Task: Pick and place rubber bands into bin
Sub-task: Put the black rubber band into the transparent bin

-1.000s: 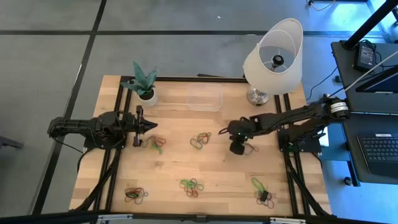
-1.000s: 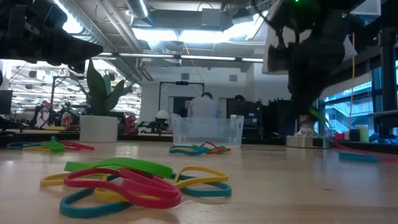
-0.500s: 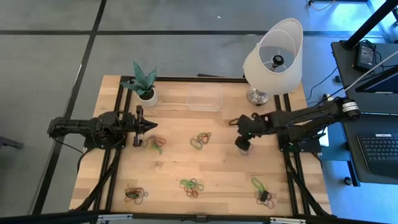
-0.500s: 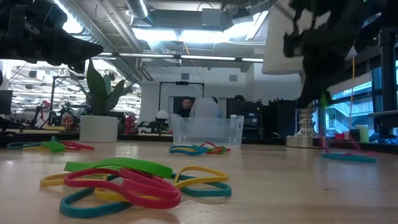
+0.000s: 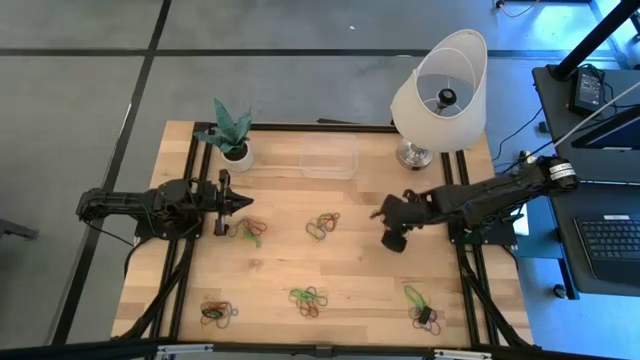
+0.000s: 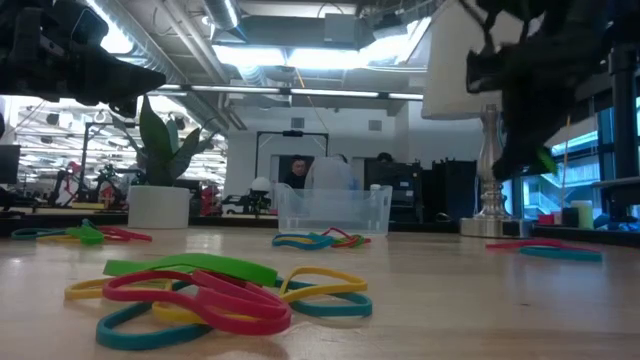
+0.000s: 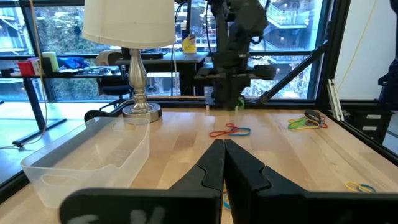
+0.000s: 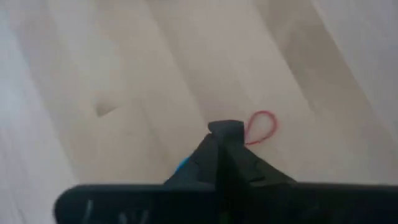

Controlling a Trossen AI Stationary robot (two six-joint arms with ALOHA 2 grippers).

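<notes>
The bin (image 5: pixel 329 158) looks empty, rubber bands (image 5: pixel 321 226) lie scattered on the desk (image 5: pixel 280 270), and both the right end effector (image 5: pixel 389 240) and the left end effector (image 5: pixel 243 203) are closed on nothing clearly visible.

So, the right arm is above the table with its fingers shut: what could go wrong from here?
1. The right gripper seems to pinch a green band only by its end; it could slip out on the way to the bin.
2. The lamp stands close beside the bin, so the arm may brush it.
3. The red and blue bands on the table below may be forgotten.
</notes>
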